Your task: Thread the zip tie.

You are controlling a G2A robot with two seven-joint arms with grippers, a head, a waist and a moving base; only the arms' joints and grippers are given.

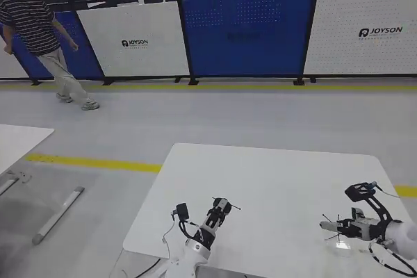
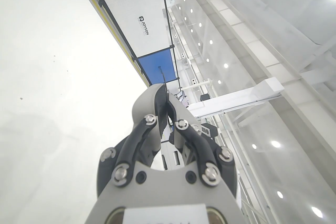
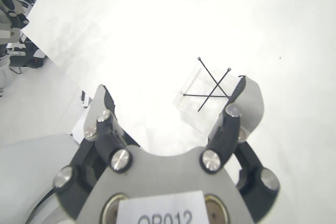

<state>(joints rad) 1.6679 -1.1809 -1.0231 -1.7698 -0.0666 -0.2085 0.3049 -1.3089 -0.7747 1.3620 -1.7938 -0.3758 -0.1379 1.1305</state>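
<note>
The clear box lies on the white table close to its near edge, on the robot's right. Three loose black ties lie crossed on top of the box, their heads pointing different ways. The right gripper hovers just on the near side of the box with its jaws spread wide and nothing between them. One dark finger pad sits right beside the tail ends of the ties on the box; whether it touches them cannot be told. In the top view the right gripper hangs over the box.

Well to the robot's left of the box, also by the near edge, the left gripper has its jaws pressed together on one zip tie. The tie's thin strap sticks out past the fingertips, ending in its small head. From above, the left gripper points away from the robot and the zip tie juts from its tip toward the box's side.

Beyond the box, past the table's far edge, a yellow line crosses the grey floor. Farther still beyond the box stands a row of blue and white panels.
</note>
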